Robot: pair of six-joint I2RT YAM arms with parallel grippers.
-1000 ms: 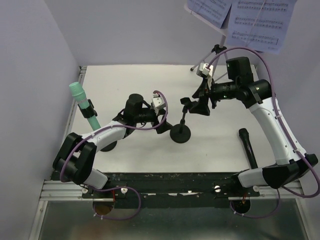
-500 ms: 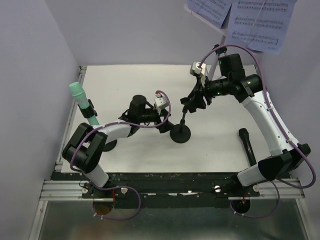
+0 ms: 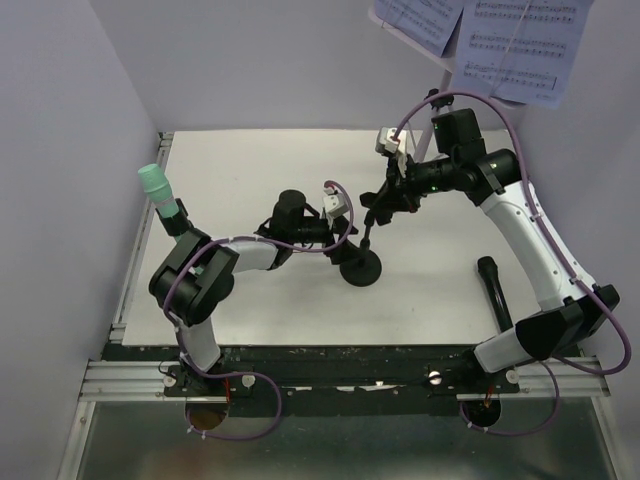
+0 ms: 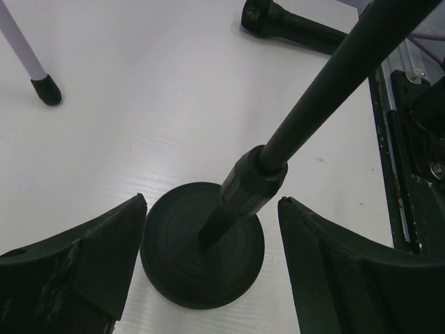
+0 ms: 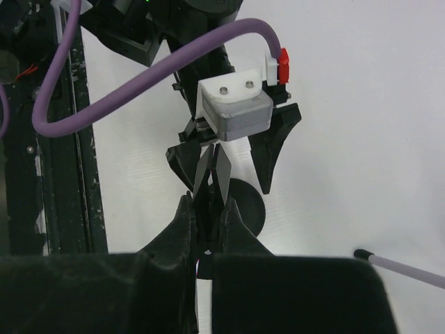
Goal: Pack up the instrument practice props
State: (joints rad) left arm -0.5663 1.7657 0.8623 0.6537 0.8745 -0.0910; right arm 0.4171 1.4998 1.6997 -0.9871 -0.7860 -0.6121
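R claw [image 5: 206,217] clamped pole [image 4: 314,103] top; L claw [image 4: 212,203] reached base [image 4: 198,282].

Left arm [image 3: 250,252] low, jaws wide apart; right arm [image 3: 530,225] outstretched, jaws tight together.

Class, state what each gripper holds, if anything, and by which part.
The right gripper is shut on the top end of the black pole; the left gripper stands open around its base, holding nothing.

I see bright, even light; soft faint shadows on the matte white tabletop [image 3: 280,310]; wrist-view foregrounds look soft.
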